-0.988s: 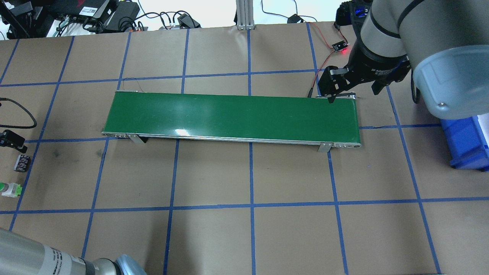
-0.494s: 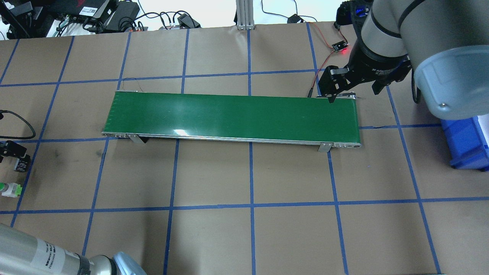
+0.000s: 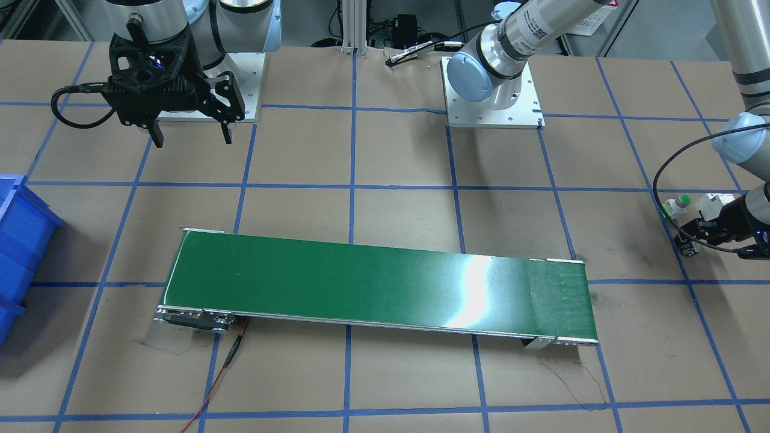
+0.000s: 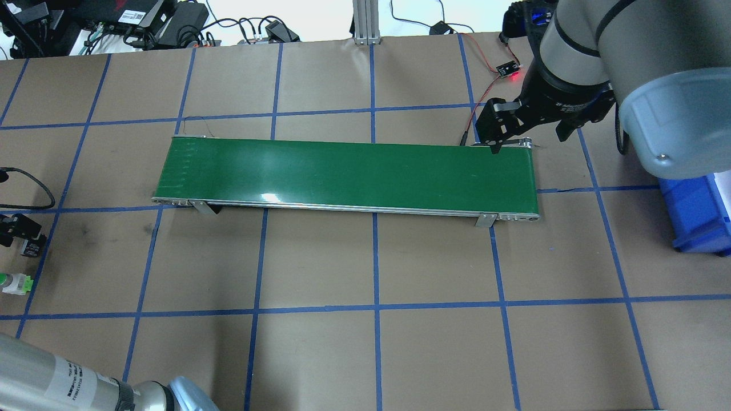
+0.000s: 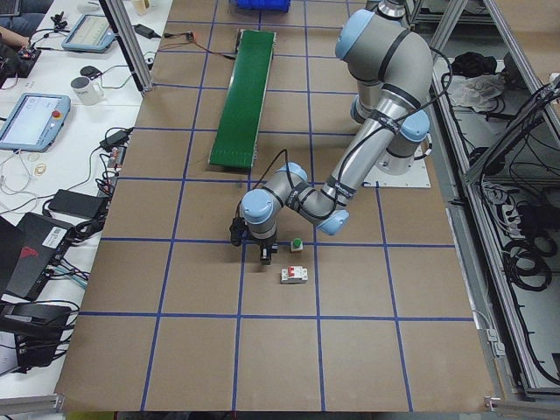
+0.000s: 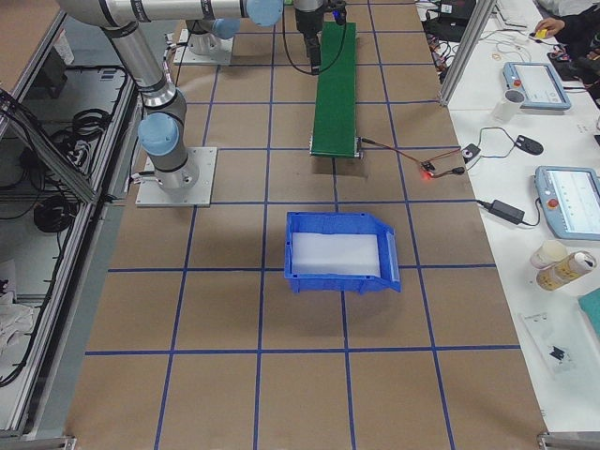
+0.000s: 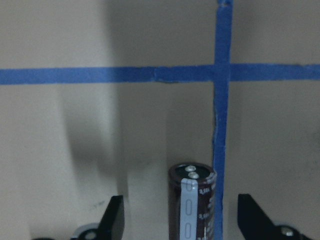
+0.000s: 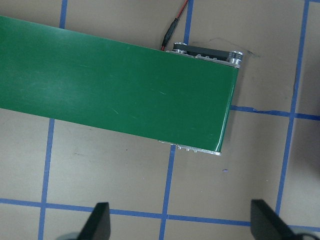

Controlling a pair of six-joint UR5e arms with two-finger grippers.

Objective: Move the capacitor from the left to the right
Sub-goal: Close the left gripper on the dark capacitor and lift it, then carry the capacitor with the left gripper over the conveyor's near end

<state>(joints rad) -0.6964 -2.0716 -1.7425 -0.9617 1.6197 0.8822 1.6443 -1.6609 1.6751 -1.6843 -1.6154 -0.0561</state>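
Straddling the capacitor [image 7: 192,200]: your left gripper [image 7: 185,222], at the table's left end.
You find the capacitor on brown paper along a blue tape line, between wide-spread fingers with a gap on each side, untouched. Your right gripper [image 3: 192,139] hangs by the right end of the green conveyor [image 4: 342,171], fingers wide and holding nothing.

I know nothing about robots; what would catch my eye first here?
The long green conveyor belt lying across the middle of the taped table, with the right gripper hanging open near one end. Off the other end, the left gripper straddles a small black capacitor on the table, jaws open.
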